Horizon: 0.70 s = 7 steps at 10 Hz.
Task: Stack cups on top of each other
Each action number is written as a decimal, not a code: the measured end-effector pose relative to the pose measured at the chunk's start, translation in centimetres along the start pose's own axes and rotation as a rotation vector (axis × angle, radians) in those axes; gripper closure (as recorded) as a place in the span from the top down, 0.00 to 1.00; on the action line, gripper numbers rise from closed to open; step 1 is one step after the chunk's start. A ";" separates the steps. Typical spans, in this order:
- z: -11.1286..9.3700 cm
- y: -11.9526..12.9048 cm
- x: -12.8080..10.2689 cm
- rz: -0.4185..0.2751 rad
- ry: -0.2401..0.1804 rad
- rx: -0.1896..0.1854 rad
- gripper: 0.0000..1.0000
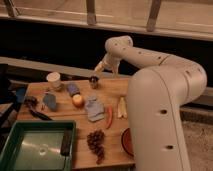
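Note:
A white tapered cup (53, 79) stands upright at the back left of the wooden table (115, 87). A small dark shiny metal cup (93, 81) stands near the back middle. My gripper (98, 70) hangs just above and slightly right of the metal cup, at the end of the white arm (135, 52) that reaches in from the right.
A red-brown bowl (126, 141) sits at the front right, partly hidden by the arm's body. A green tray (35, 147) fills the front left. Grapes (95, 141), a carrot (109, 116), a banana (121, 107), an apple (78, 100) and blue cloth pieces (92, 108) lie between.

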 end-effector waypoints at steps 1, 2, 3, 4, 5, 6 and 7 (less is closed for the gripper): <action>0.1 0.0 -0.1 0.002 -0.001 -0.002 0.80; 0.1 -0.2 -0.1 0.004 0.000 -0.001 0.80; 0.0 -0.4 0.0 0.003 -0.001 0.004 0.80; 0.1 -0.5 0.2 -0.006 0.000 0.018 0.80; 0.5 -0.6 0.5 -0.015 0.000 0.031 0.80; 0.9 -0.5 0.6 -0.020 -0.001 0.032 0.80; 1.6 -0.3 0.7 -0.026 -0.005 0.030 0.80</action>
